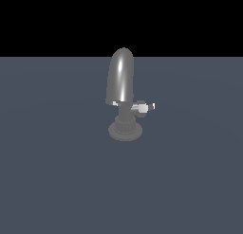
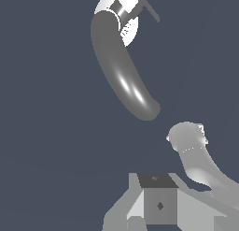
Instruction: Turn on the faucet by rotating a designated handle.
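Observation:
The faucet (image 1: 121,81) stands upright in the middle of the exterior view, glossy grey with a tall rounded spout, a narrow neck and a round ribbed base (image 1: 125,130). Its handle (image 1: 142,107) is a small silver stub with a white-tipped lever, sticking out from the neck toward the exterior view's right. The wrist view looks down on the faucet (image 2: 121,71) from a distance, with the handle (image 2: 128,2) at its base end. Gripper fingers show only at the bottom of the wrist view.
The faucet stands on a flat blue-grey surface (image 1: 57,171). In the wrist view, a curved white link of the arm (image 2: 196,160) and a grey boxy part (image 2: 158,202) show, apart from the spout tip.

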`<state>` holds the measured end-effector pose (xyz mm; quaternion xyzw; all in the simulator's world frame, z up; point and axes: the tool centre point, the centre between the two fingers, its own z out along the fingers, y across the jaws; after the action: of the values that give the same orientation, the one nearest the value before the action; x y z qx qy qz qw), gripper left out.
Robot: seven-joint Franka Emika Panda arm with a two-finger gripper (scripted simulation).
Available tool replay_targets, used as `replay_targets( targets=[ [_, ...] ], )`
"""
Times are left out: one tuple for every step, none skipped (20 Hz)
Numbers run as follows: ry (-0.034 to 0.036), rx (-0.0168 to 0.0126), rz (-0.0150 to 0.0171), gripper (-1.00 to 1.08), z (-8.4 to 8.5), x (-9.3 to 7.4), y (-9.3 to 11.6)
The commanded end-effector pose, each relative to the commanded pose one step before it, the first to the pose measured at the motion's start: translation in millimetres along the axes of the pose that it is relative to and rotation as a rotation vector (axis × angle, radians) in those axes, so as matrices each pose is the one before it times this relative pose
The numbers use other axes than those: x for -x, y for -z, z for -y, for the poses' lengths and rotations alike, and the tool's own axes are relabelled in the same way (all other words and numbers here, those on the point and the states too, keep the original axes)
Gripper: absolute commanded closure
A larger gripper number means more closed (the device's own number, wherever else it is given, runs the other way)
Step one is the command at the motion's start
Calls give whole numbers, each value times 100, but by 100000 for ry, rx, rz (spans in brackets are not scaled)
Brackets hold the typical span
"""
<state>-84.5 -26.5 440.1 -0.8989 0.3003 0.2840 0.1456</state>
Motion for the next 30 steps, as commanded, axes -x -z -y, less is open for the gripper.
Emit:
replay_targets(
  targets=[
    [-4465,-1930,4923,108,368,-1435,-19],
    [-1794,-788,1981,108,153,-574,-5],
    [-1811,-797,2002,108,154,-580,-4],
    [-1829,-806,2023,108,155,-586,-4],
    [-1849,-816,2047,108,156,-592,-3],
    [-1870,-827,2072,108,157,-599,-3],
    [-1894,-839,2100,108,159,-606,-2],
    [-1920,-851,2130,108,161,-614,-2],
    [-1949,-866,2164,108,163,-624,-1],
    [-1981,-881,2200,108,165,-634,-1],
    [-2016,-899,2240,108,168,-645,0],
    [-2056,-918,2285,108,171,-657,1],
    [-2100,-939,2335,108,174,-671,1],
    [-2149,-963,2390,108,178,-686,2],
    [-2171,-974,2414,108,180,-692,3],
    [-2151,-966,2390,108,178,-685,3],
    [-2128,-958,2364,108,176,-677,4],
    [-2106,-950,2339,108,175,-669,5],
    [-2089,-943,2319,108,174,-663,6],
    [-2074,-938,2299,108,173,-656,6],
    [-2057,-932,2279,108,172,-650,6],
    [-2038,-925,2255,108,170,-643,7],
    [-2033,-925,2246,108,170,-641,6],
    [-2036,-929,2247,108,170,-641,5],
    [-2044,-934,2251,108,171,-643,4],
    [-2051,-939,2256,108,171,-644,4],
    [-2056,-943,2257,108,171,-645,3],
    [-2057,-946,2255,108,171,-645,2],
    [-2060,-949,2254,108,171,-645,0],
    [-2069,-955,2260,108,171,-648,-1]
  ],
)
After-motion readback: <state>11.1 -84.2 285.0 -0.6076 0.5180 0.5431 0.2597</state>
